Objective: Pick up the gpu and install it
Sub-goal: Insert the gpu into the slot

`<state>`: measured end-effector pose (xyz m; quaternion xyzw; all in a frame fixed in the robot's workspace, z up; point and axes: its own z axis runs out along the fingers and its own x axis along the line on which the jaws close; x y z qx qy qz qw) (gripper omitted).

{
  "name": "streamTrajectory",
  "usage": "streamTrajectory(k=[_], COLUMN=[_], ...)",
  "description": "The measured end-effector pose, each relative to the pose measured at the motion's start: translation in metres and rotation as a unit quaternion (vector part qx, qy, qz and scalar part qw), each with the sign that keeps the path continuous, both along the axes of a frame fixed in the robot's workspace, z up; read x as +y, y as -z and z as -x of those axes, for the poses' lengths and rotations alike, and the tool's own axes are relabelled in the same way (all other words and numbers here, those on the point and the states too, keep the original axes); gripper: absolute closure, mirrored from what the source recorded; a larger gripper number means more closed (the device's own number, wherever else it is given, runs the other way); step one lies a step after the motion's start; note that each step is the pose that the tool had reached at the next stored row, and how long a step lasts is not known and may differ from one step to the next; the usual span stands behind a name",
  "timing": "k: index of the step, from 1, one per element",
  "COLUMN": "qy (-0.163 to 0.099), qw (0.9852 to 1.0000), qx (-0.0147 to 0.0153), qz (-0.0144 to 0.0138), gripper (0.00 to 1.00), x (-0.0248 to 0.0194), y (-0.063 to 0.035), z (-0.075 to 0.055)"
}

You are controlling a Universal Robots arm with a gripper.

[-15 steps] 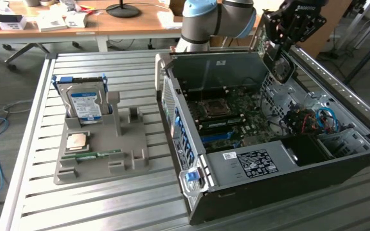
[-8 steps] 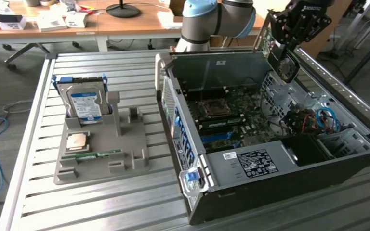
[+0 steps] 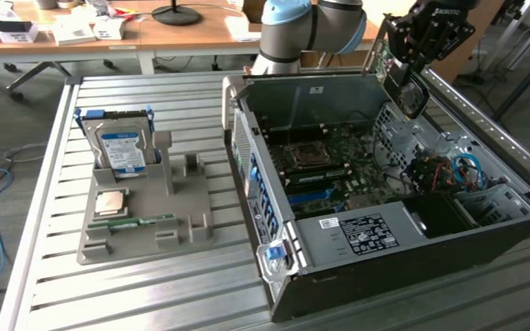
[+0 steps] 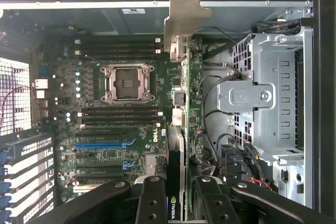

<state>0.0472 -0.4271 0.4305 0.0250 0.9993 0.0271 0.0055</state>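
Observation:
My gripper [image 3: 410, 52] hangs above the far right corner of the open computer case [image 3: 357, 276], shut on the gpu [image 3: 403, 86]. The card hangs down from the fingers over the case's inside, clear of the motherboard [image 3: 330, 165]. In the wrist view the gpu [image 4: 184, 103] shows edge-on, a thin green board with its silver bracket [image 4: 186, 19] at the far end, clamped between the black fingers [image 4: 152, 198] of the gripper [image 4: 181, 200]. Beneath it lie the motherboard [image 4: 121, 108] with its empty CPU socket [image 4: 127, 82] and a blue expansion slot [image 4: 105, 144].
A metal drive cage [image 4: 273, 93] and loose cables [image 4: 220, 150] fill the case beside the card. On the slatted table, a grey holder [image 3: 145, 221] carries a hard drive [image 3: 122, 148], a CPU [image 3: 110, 201] and a memory stick [image 3: 136, 222]. A cluttered desk [image 3: 108, 27] stands behind.

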Motion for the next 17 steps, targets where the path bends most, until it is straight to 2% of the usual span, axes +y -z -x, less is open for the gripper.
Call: streamTrajectory(k=[5, 10, 13, 17], qy=[-0.001, -0.015, -0.034, -0.069], qw=[1.0, 0.9999, 0.9994, 0.9976], qx=[0.0, 0.0, 0.0, 0.0], qz=[0.0, 0.0, 0.0, 0.0], gripper=[0.74, 0.74, 0.74, 0.74], x=[0.0, 0.0, 0.0, 0.0], y=[0.0, 0.0002, 0.0003, 0.0007], z=[0.0, 0.0, 0.0, 0.0])
